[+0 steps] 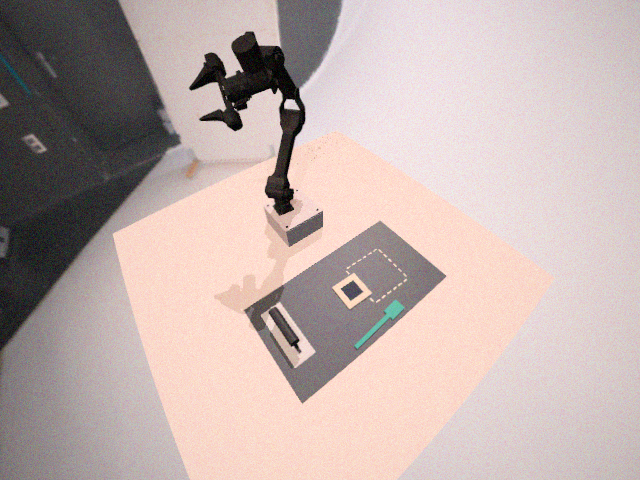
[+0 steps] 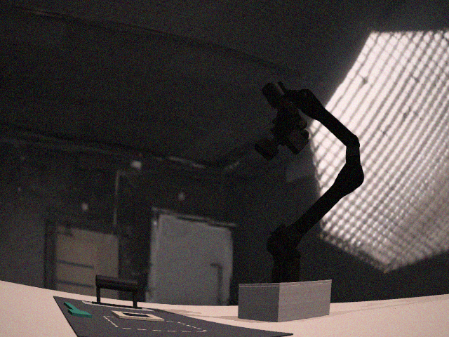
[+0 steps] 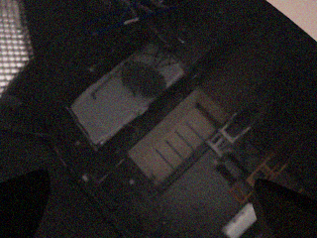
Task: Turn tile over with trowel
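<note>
A square tile (image 1: 352, 289) (image 2: 136, 314) with a cream border lies flat, its dark square facing up. One edge covers part of one side of the dashed outline (image 1: 406, 279) on the mat (image 1: 325, 279) (image 2: 87, 327). A trowel-like tool with a black handle (image 1: 283, 326) (image 2: 116, 282), raised on posts over a pale flat plate, rests near one end of the mat. A flat teal tool (image 1: 394, 309) (image 2: 79, 312) with a square head and thin handle lies near the mat's long edge. My gripper (image 1: 196, 103) (image 2: 282, 154) (image 3: 153, 187) is open and empty, high above the table.
The arm's box-shaped base (image 1: 305, 227) (image 2: 283, 300) stands on the table (image 1: 206, 248) beside the mat's other long edge. The wrist view faces the dark room; it shows neither the tile nor the tools.
</note>
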### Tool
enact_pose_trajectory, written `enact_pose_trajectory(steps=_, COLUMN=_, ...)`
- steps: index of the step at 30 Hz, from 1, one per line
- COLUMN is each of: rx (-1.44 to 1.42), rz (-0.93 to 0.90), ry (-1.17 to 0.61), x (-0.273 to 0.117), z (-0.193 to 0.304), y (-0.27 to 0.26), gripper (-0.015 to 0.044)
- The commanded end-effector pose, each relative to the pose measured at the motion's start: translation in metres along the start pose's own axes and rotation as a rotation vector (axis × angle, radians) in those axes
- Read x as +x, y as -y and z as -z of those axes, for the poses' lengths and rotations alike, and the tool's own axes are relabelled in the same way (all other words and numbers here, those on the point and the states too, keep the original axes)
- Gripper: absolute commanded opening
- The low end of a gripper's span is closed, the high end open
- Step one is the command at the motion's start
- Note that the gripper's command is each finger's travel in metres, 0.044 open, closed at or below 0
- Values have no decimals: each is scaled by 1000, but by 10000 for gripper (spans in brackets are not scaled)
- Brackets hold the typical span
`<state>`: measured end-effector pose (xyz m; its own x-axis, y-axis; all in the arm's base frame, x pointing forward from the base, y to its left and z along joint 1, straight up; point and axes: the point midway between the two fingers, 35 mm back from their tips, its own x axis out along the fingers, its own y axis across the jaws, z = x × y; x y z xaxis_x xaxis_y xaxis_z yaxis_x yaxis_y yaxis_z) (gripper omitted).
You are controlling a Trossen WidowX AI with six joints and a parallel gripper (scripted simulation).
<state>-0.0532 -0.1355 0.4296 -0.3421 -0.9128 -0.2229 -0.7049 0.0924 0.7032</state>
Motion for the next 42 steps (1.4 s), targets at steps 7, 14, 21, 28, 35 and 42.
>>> enact_pose_trajectory(steps=7, rx=0, rz=0, ry=0, x=0, z=0, y=0, gripper=216)
enact_pose_trajectory(steps=14, rx=0, rz=0, ry=0, x=0, z=0, y=0, gripper=100)
enact_pose_trajectory(steps=21, rx=0, rz=0, ry=0, x=0, z=0, y=0, gripper=100)
enact_pose_trajectory(steps=28, rx=0, rz=0, ry=0, x=0, z=0, y=0, gripper=0)
enact_pose_trajectory(steps=35, rx=0, rz=0, ry=0, x=0, z=0, y=0, gripper=0)
enact_pose_trajectory(steps=42, rx=0, rz=0, ry=0, x=0, z=0, y=0, gripper=79)
